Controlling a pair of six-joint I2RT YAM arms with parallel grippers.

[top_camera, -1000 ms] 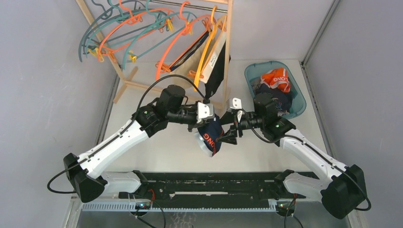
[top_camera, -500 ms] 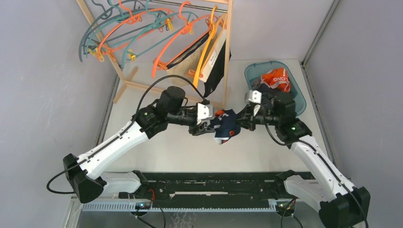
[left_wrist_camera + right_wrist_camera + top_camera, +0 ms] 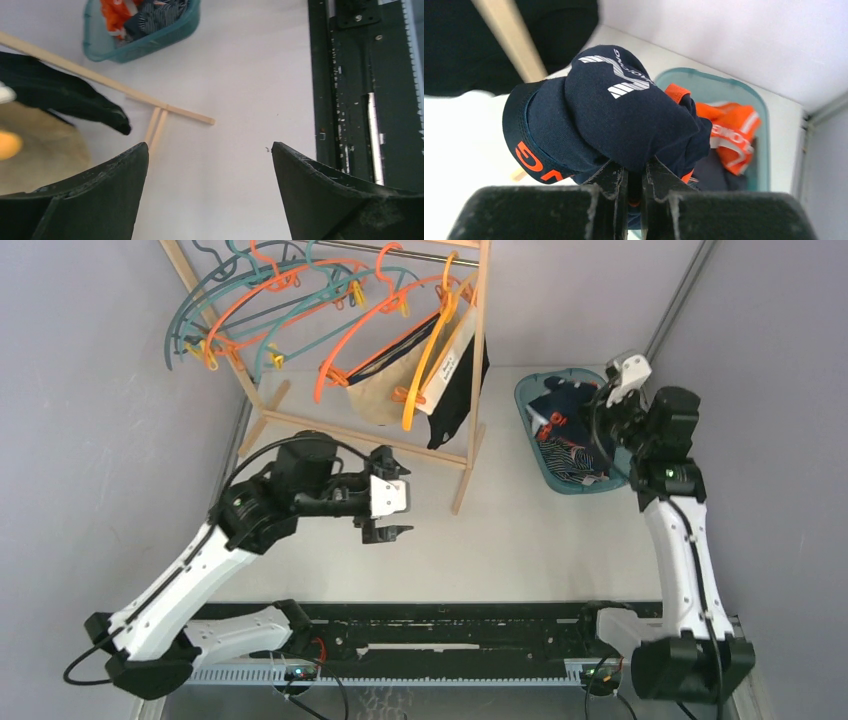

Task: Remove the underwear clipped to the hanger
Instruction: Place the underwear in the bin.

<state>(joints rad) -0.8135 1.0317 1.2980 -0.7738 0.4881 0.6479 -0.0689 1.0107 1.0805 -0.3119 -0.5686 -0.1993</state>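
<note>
Right wrist: right claw (image 3: 634, 176) clamped on navy briefs (image 3: 614, 115). Soft, light, bunched; best pinched at waistband. Basket (image 3: 694, 76) at 2 o'clock. Left claw (image 3: 210, 150) apart, empty.

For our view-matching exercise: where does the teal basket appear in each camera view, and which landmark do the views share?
Top external: teal basket on the right side, above mid-height.
Left wrist: teal basket at the top edge, left of centre.
Right wrist: teal basket right of centre, behind the navy underwear gripped by the right tool.
Shared landmark: the wooden rack.
</note>
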